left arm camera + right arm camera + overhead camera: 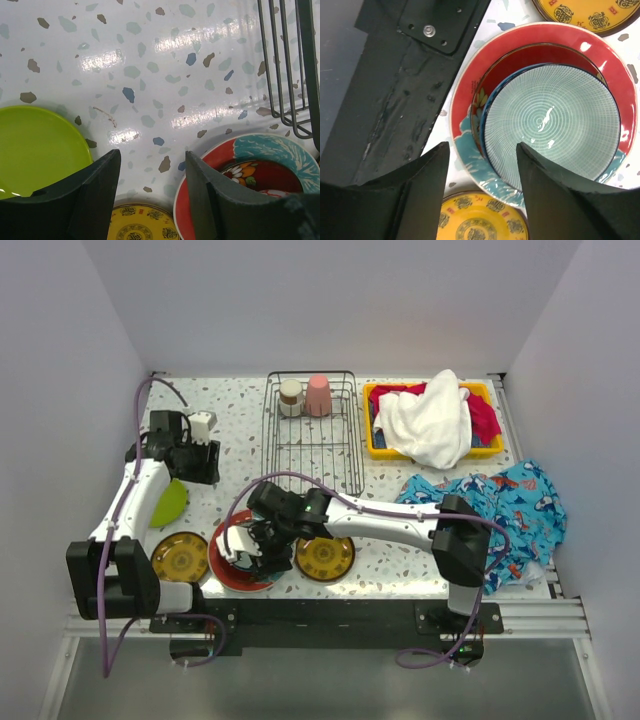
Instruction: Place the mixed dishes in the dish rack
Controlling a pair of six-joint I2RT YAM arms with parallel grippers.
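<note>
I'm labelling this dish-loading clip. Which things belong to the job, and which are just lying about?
Job: dish rack, pink cup and pale cup in it, red plate, pale green bowl, left amber plate, right amber plate, lime-green plate.
Lying about: yellow bin, white towel, blue fish-print cloth.

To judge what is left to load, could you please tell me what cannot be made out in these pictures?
Top view: the right gripper covers what sits in the red plate; only the right wrist view shows the pale green bowl there.
Top view: the left arm hides part of the lime-green plate.
Top view: a white cloth hides the contents of the yellow bin.
Left wrist view: the frame edge cuts off the dish rack.
</note>
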